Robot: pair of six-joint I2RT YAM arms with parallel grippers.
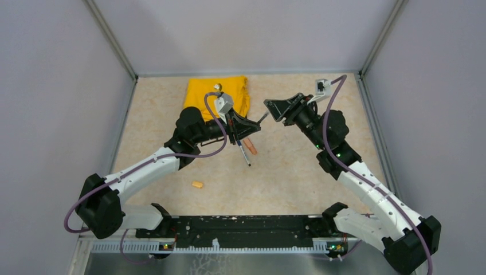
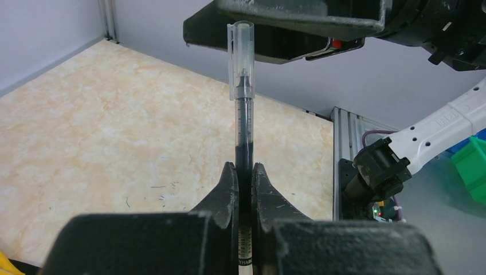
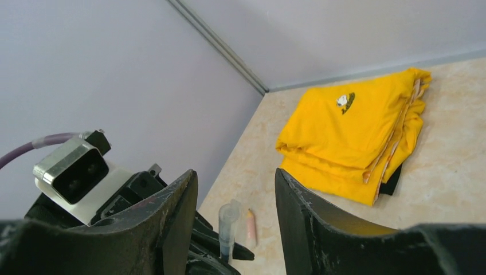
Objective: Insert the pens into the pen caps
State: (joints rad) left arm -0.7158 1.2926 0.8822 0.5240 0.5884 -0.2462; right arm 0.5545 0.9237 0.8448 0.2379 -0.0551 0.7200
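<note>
L gripper [image 2: 245, 172] is clamped hard on the dark pen [image 2: 243, 132], held up off the table [image 1: 321, 172]. The clear cap [image 2: 240, 57] sits over its tip, right at the R gripper [image 3: 235, 189], whose fingers are spread and touching nothing. Risk: the cap looks only part-seated, so an off-axis squeeze or push from R could cock it, or shove the pen back thru L's pads. Orange cap [image 1: 197, 184] waits alone on the table. Barrel print: barcode, then "YHAB…", rest hidden.

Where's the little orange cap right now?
In the overhead view, the orange cap lies alone on the table, left of centre, beside the left arm.
</note>
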